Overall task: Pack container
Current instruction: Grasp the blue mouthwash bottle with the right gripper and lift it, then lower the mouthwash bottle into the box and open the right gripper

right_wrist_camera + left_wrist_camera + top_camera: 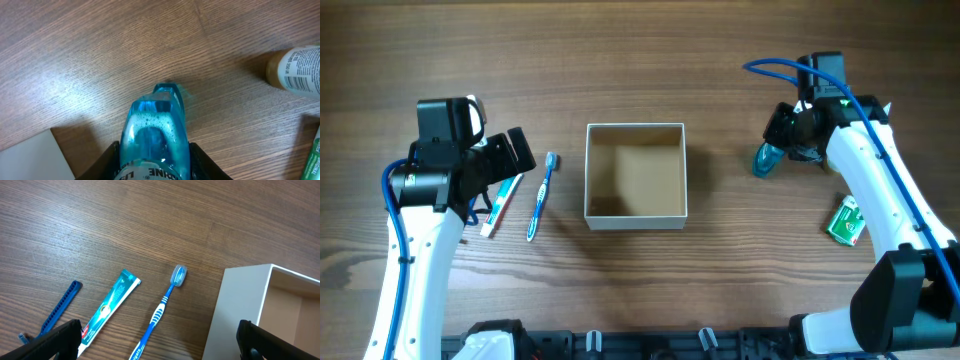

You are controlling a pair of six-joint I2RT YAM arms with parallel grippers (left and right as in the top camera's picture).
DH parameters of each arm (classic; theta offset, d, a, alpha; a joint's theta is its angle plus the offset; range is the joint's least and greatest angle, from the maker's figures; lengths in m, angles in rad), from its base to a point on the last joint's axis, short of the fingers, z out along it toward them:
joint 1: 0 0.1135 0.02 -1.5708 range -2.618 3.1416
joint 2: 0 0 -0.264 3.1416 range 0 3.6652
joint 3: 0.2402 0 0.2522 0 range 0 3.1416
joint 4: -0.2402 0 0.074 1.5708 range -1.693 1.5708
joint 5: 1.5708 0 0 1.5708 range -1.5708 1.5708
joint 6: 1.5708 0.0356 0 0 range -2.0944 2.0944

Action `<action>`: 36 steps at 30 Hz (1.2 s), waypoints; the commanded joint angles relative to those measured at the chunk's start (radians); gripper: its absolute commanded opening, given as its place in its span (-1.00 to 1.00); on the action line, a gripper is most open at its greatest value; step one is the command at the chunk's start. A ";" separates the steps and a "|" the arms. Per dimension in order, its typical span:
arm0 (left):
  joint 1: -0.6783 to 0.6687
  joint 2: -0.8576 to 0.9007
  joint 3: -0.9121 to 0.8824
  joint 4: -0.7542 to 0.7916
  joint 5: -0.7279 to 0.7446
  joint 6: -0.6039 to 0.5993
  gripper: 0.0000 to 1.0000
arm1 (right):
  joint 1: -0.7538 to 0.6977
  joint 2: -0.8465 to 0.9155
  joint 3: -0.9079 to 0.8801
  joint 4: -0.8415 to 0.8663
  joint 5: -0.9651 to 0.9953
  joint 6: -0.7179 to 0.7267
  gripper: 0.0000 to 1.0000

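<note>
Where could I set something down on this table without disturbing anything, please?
Bare wood lies between the container and the blue bottle held by the right gripper, and across the far strip above the container. The container itself is empty. Left of it is crowded: toothbrush and toothpaste tube lie close together.

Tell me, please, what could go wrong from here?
The blue bottle, part full of liquid, sits between the right fingers by one end and might slip or swing. It could clip the thin wall of the container and shove it. The brown bottle nearby might get knocked.
</note>
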 commanded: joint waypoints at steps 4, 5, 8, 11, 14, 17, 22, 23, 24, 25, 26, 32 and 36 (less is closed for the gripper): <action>0.000 0.002 0.019 0.000 -0.003 -0.009 0.99 | 0.002 -0.002 0.035 0.009 -0.022 -0.105 -0.81; 0.000 0.002 0.019 0.000 -0.003 -0.010 0.99 | 0.010 -0.012 0.053 -0.005 -0.028 -0.134 -0.90; 0.000 0.002 0.019 0.000 -0.003 -0.010 1.00 | 0.079 -0.064 0.168 -0.097 -0.028 -0.196 -0.92; 0.000 0.002 0.019 0.000 -0.003 -0.009 0.99 | 0.216 -0.097 0.351 -0.222 -0.027 -0.196 -0.92; 0.000 0.002 0.019 0.000 -0.003 -0.009 0.99 | 0.370 -0.097 0.467 -0.260 -0.027 -0.148 -0.91; 0.000 0.002 0.019 -0.002 -0.003 -0.009 0.99 | 0.529 -0.086 0.476 -0.230 0.010 -0.084 -0.91; 0.000 0.002 0.019 -0.100 -0.175 -0.039 1.00 | 0.681 0.044 0.475 -0.177 0.029 -0.033 -0.91; 0.005 0.002 0.019 -0.136 -0.238 -0.055 1.00 | 0.699 0.092 0.475 -0.151 0.029 -0.031 -0.91; 0.010 0.002 0.019 -0.150 -0.237 -0.055 0.99 | 0.706 0.123 0.475 -0.130 0.031 -0.016 -0.91; 0.011 0.002 0.019 -0.155 -0.234 -0.055 0.99 | 0.707 0.151 0.475 -0.108 0.030 -0.014 -0.91; 0.011 0.002 0.019 -0.155 -0.234 -0.055 0.99 | 0.707 0.183 0.475 -0.090 0.036 0.004 -0.91; 0.011 0.002 0.019 -0.155 -0.234 -0.055 0.99 | 0.706 0.330 0.475 -0.016 0.060 0.072 -0.91; 0.011 0.002 0.019 -0.154 -0.234 -0.055 1.00 | 0.706 0.378 0.475 0.013 0.061 0.069 -0.85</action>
